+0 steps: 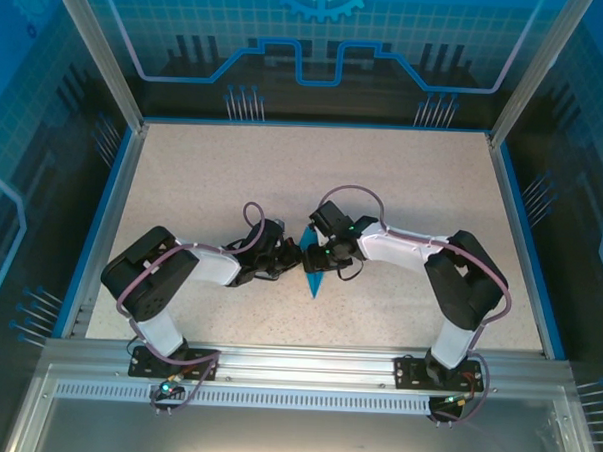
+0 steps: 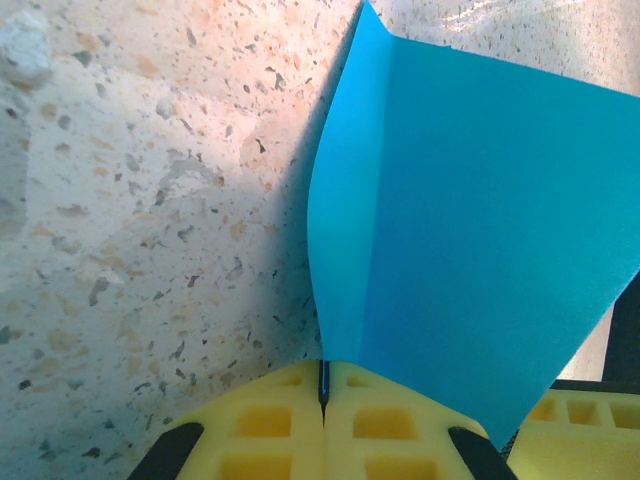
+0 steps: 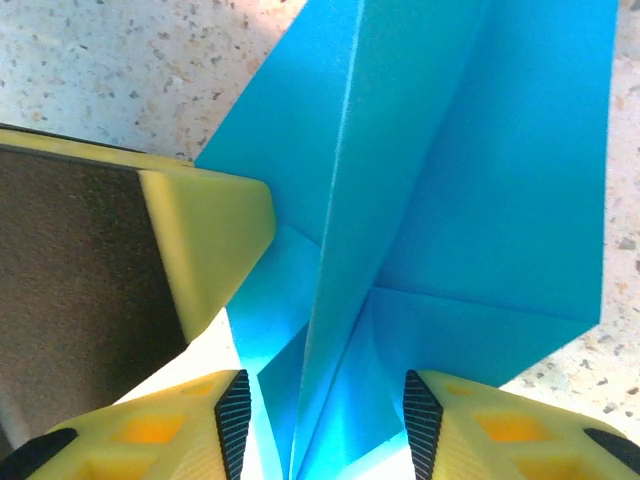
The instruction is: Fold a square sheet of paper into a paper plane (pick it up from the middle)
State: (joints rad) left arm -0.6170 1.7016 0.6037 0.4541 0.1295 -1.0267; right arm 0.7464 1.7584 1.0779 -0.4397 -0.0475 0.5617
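Note:
The teal-blue sheet of paper [image 1: 314,284] is folded into a slim pointed shape with a centre crease, like a paper plane, and sits at mid-table between the two arms. My left gripper [image 2: 323,375] is shut on the edge of one fold, and the paper [image 2: 470,230] fans up and away from its yellow fingers. My right gripper [image 3: 325,410] is open. Its ribbed pads stand on either side of the paper's raised centre fold [image 3: 340,300] without touching it. In the top view the left gripper [image 1: 292,261] and the right gripper [image 1: 320,255] meet over the paper.
The speckled table [image 1: 314,177] is framed by a blue rim and metal posts. A yellow finger of the left gripper [image 3: 205,235] stands close beside the paper in the right wrist view. A finger of the right gripper [image 2: 585,425] shows at the lower right of the left wrist view.

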